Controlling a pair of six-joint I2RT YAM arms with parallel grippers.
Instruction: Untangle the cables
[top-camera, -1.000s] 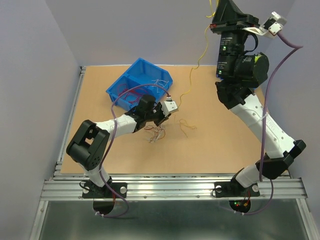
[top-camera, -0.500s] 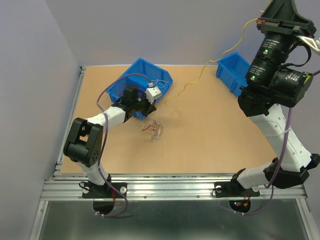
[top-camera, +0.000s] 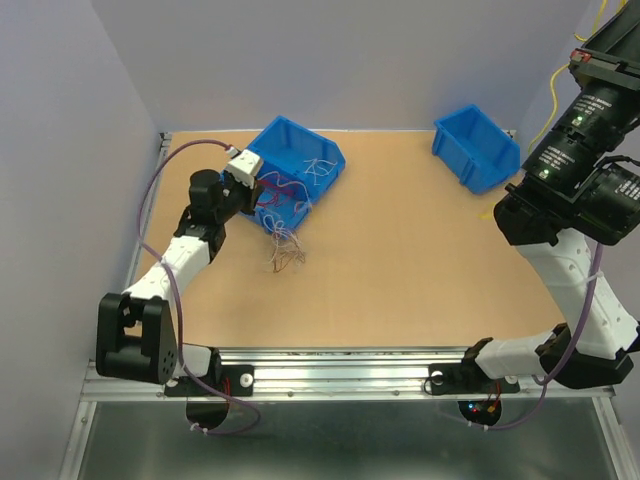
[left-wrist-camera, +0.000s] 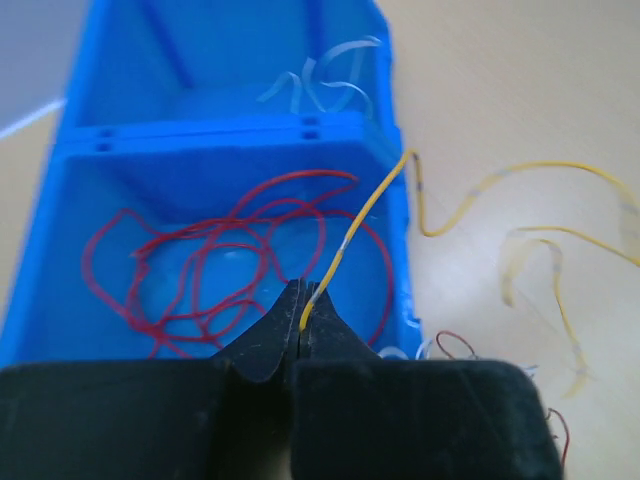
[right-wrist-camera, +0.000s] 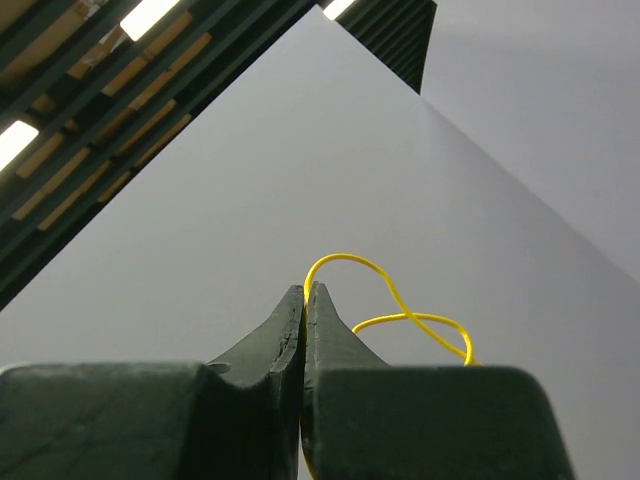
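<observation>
A small tangle of red, white and yellow cables (top-camera: 283, 250) lies on the table just in front of the blue bin (top-camera: 330, 160). My left gripper (left-wrist-camera: 303, 298) hovers over the bin's near compartment, shut on the end of a yellow cable (left-wrist-camera: 372, 205). That cable runs over the bin's rim onto the table. Loose red cables (left-wrist-camera: 215, 255) lie in that compartment, and white cables (left-wrist-camera: 325, 82) in the far one. My right gripper (right-wrist-camera: 304, 290) is raised high at the right, pointing up and shut on another yellow cable (right-wrist-camera: 400, 295), which dangles beside the arm (top-camera: 545, 125).
A second blue bin (top-camera: 475, 148) stands at the table's back right corner. The right arm (top-camera: 585, 110) towers over the right edge, its fingertips off the top view. A pale yellow cable (left-wrist-camera: 553, 275) lies on the table to the right of the bin.
My left gripper has swung left and back from the tangle to the blue bin and has shut. The right arm has lifted its yellow cable up and to the right, clear of the table.
</observation>
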